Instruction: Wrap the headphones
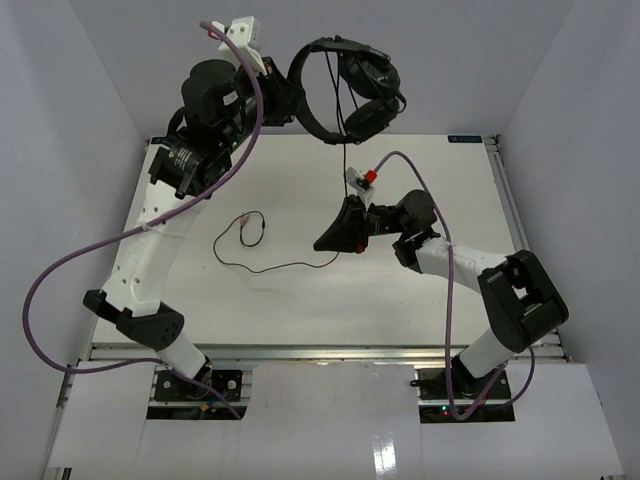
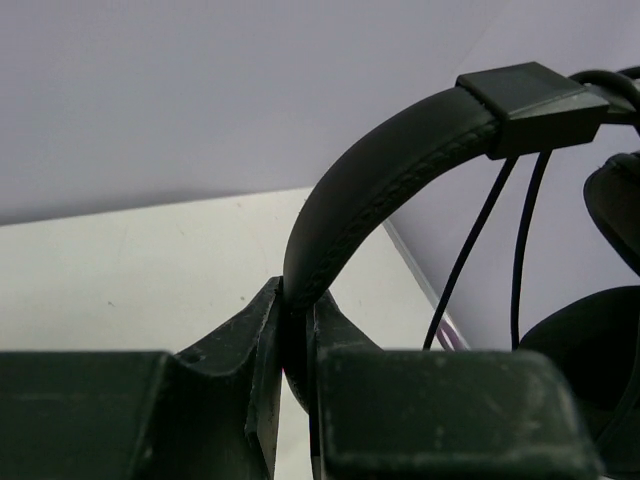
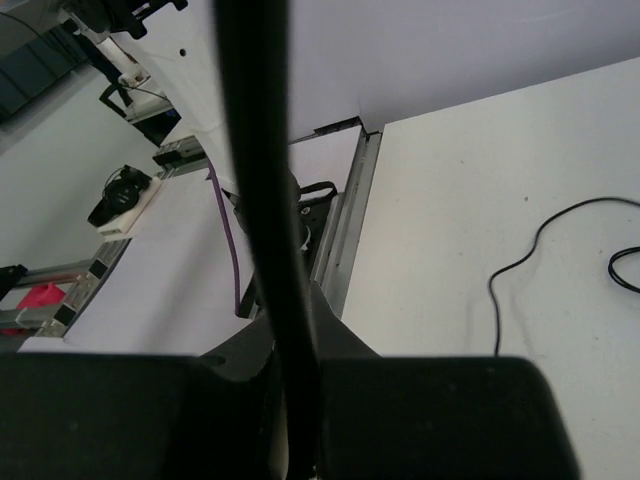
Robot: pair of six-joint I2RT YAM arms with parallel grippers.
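The black headphones (image 1: 345, 88) hang in the air above the table's far edge. My left gripper (image 1: 289, 98) is shut on their headband (image 2: 385, 155), which is pinched between the jaws in the left wrist view, where the gripper (image 2: 295, 305) shows with an earcup (image 2: 590, 350) at the right. The thin black cable (image 1: 343, 160) drops straight down from the earcups to my right gripper (image 1: 333, 238), which is shut on it. In the right wrist view the cable (image 3: 255, 150) runs up out of the closed right gripper (image 3: 297, 335). The cable's loose end (image 1: 250, 228) trails left over the white table.
Purple robot cables (image 1: 60, 270) loop off both arms. White walls enclose the table (image 1: 420, 290) at left, back and right. An aluminium rail (image 1: 320, 352) runs along the near edge, and it also shows in the right wrist view (image 3: 350, 215).
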